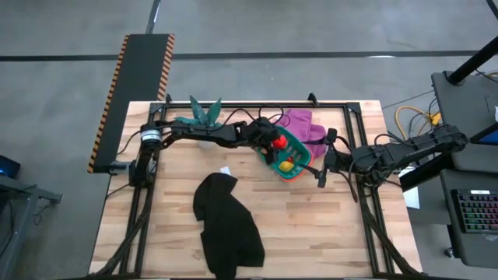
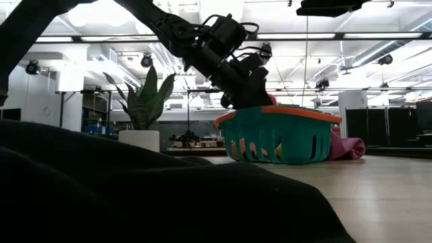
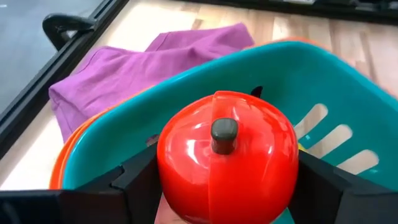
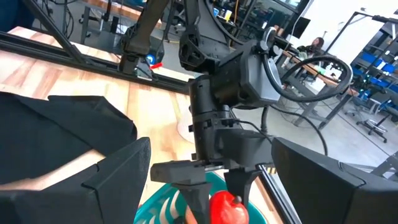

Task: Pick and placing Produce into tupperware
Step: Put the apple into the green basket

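The teal container (image 1: 299, 165) with an orange rim stands on the table at the far middle; it also shows in the low view (image 2: 280, 138). A yellow toy fruit (image 1: 286, 165) lies inside it. My left gripper (image 1: 276, 144) hangs over the container's left part, shut on a round red toy fruit (image 3: 227, 165) with a dark stem. My right gripper (image 1: 321, 165) waits open just right of the container, with its fingers (image 4: 118, 180) wide apart and empty. My left gripper pinches the red fruit between its two fingers (image 3: 134, 180), one on each of its opposite sides (image 3: 168, 168). The stem (image 3: 224, 134) faces back toward the wrist. The fingers come in at a slant. The fruit hangs clear over the container's inside.
A purple cloth (image 1: 305, 124) lies against the container's far side. A potted green plant (image 1: 204, 113) stands at the far left. A black cloth (image 1: 227, 225) lies crumpled on the near middle of the table and fills the low view's foreground (image 2: 135, 196).
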Tool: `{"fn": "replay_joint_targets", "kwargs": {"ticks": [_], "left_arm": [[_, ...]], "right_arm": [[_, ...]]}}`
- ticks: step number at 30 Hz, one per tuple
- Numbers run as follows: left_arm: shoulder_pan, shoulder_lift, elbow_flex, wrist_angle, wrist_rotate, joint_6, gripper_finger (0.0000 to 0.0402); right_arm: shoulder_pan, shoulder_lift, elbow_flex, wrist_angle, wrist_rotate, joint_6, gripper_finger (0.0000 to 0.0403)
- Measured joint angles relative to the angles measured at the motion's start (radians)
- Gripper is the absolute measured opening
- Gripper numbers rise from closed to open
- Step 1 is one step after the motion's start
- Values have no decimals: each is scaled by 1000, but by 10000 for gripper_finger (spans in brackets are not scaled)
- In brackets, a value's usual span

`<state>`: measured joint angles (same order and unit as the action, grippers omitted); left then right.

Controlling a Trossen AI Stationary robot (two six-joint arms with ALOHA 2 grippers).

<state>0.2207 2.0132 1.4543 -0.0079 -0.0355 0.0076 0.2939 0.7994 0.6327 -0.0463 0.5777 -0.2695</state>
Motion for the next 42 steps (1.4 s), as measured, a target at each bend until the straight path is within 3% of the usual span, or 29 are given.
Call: {"fn": "replay_joint_targets", "kwargs": {"ticks": [20,28,42], "left_arm": [[-20,80,24,136,12,-62,253],[-20,143,71,128,42,-78,253],[-20,146,71,121,64,-73,271]], "right_arm": [[0,0,0,-1,0,0,326],[0,1,0,-3,0,-1,327],[0,1,0,-3,0,0,327]]}}
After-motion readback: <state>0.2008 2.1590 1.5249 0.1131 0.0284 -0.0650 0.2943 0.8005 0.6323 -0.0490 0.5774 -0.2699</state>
